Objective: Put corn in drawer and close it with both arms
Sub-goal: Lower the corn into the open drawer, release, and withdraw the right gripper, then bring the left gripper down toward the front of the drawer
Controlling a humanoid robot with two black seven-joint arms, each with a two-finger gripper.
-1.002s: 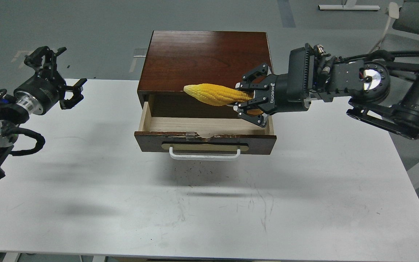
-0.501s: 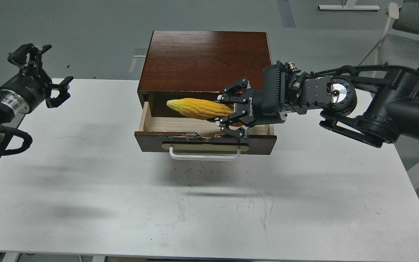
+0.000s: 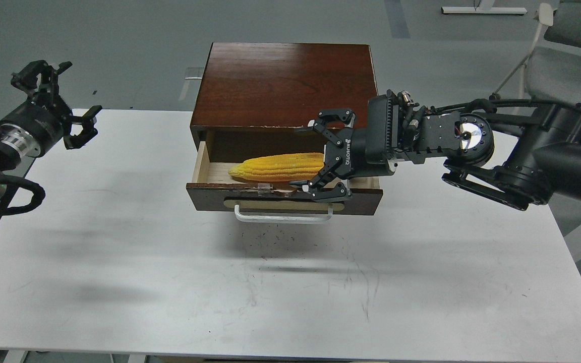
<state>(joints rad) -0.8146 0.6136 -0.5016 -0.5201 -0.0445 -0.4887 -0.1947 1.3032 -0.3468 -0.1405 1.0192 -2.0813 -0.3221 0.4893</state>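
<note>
Since half a second ago the right gripper [image 3: 322, 156] has let go: its fingers now stand wide apart and the corn [image 3: 278, 167] lies inside the open drawer [image 3: 284, 196], tip toward 9 o'clock. The left gripper [image 3: 58, 103], fingers apart, stays at 9 o'clock over the white table [image 3: 290, 282], grey floor beyond

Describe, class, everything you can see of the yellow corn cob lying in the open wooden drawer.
The yellow corn cob, ridged with rows of kernels, tapers to a point at its left end. It lies lengthwise on the pale wood floor of the open dark brown wooden drawer, spanning about half its width, just behind the chipped front edge. Its thick right end sits between the spread fingers of the black right gripper, which is open; whether a finger touches it cannot be told.
</note>
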